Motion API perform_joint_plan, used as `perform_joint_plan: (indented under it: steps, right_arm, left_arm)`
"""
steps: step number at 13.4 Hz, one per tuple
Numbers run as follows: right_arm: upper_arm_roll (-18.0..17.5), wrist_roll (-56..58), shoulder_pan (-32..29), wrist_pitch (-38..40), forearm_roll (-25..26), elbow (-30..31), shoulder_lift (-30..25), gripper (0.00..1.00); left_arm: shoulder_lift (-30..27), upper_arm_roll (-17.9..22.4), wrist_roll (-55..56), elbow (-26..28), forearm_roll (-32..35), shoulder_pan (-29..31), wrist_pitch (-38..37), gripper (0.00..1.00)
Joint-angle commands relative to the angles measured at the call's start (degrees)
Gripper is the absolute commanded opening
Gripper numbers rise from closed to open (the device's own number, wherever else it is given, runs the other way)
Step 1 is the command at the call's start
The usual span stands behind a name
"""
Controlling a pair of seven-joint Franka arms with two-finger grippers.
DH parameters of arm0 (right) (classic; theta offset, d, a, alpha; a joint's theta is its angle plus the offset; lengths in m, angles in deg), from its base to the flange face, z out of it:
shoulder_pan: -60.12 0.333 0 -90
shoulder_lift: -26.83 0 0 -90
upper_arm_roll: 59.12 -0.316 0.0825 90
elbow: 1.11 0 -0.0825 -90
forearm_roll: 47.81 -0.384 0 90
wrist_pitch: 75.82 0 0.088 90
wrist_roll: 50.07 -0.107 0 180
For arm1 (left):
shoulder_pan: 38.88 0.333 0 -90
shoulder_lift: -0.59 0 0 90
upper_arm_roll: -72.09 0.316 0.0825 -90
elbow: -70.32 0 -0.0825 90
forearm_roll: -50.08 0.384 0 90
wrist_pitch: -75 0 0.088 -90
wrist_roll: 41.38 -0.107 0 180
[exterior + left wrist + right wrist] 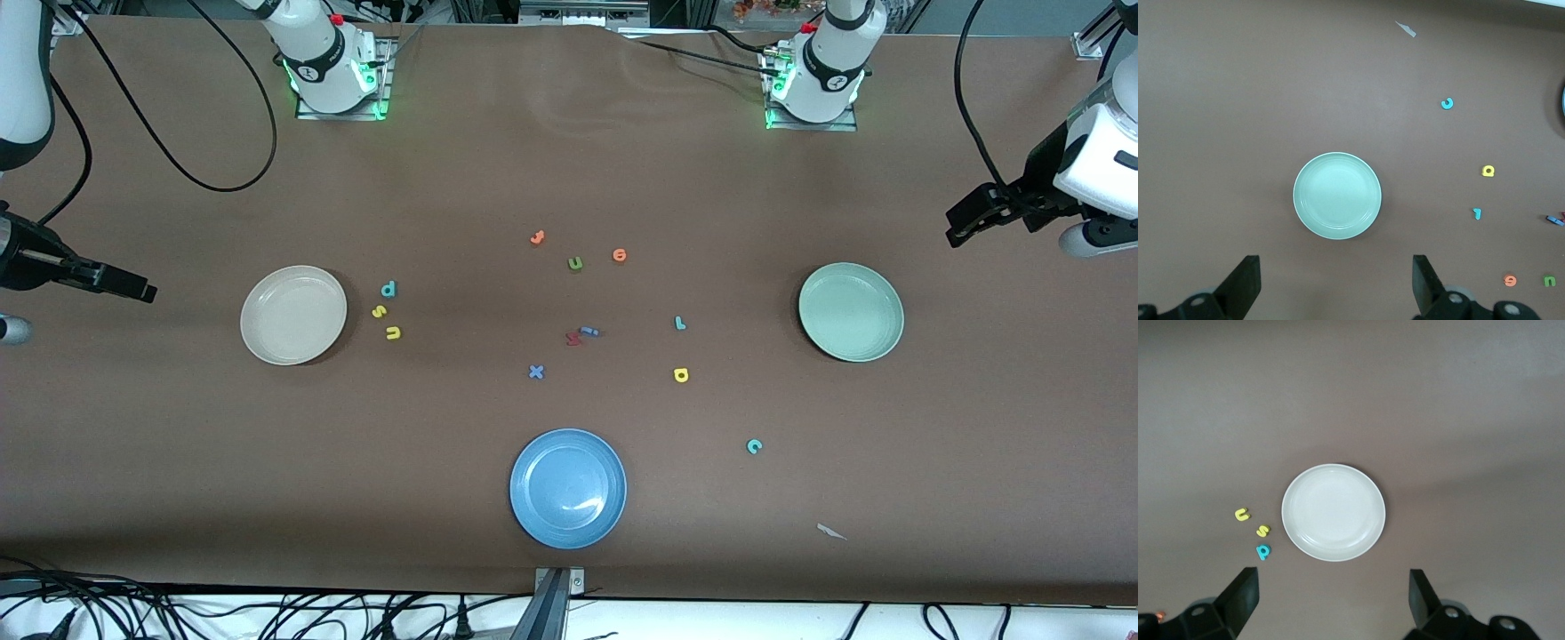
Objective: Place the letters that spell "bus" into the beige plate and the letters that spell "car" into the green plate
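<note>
Beside the beige plate (293, 315), d (388, 289), s (380, 311), u (393, 332) lay unplaced. Toward the green plate (851, 311), r (679, 323), a (681, 375), c (754, 446) lay unplaced too. Left gripper (965, 224) and right gripper (133, 288) waited spread and empty, nothing done.

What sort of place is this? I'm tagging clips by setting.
Likely a robotics lab bench: arm bases bolted to a brown-covered table, loose cables along its edge, and foam letters with plates as props.

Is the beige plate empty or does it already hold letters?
Empty: the beige plate shows a bare inside; the three letters lie beside it on the table.
</note>
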Motion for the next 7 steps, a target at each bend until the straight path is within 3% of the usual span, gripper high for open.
perform_joint_plan:
  steps: [1, 7]
  right_arm:
    - [-0.2, 0.3, 0.2, 1.0, 1.7, 0.7, -1.4, 0.99]
    - [-0.9, 0.1, 1.0, 1.0, 1.9, -1.7, -0.5, 0.99]
  left_arm:
    - [0.3, -0.2, 0.1, -1.1, -1.3, 0.5, -1.3, 1.00]
    - [0.3, -0.2, 0.1, -1.2, -1.3, 0.5, -1.3, 1.00]
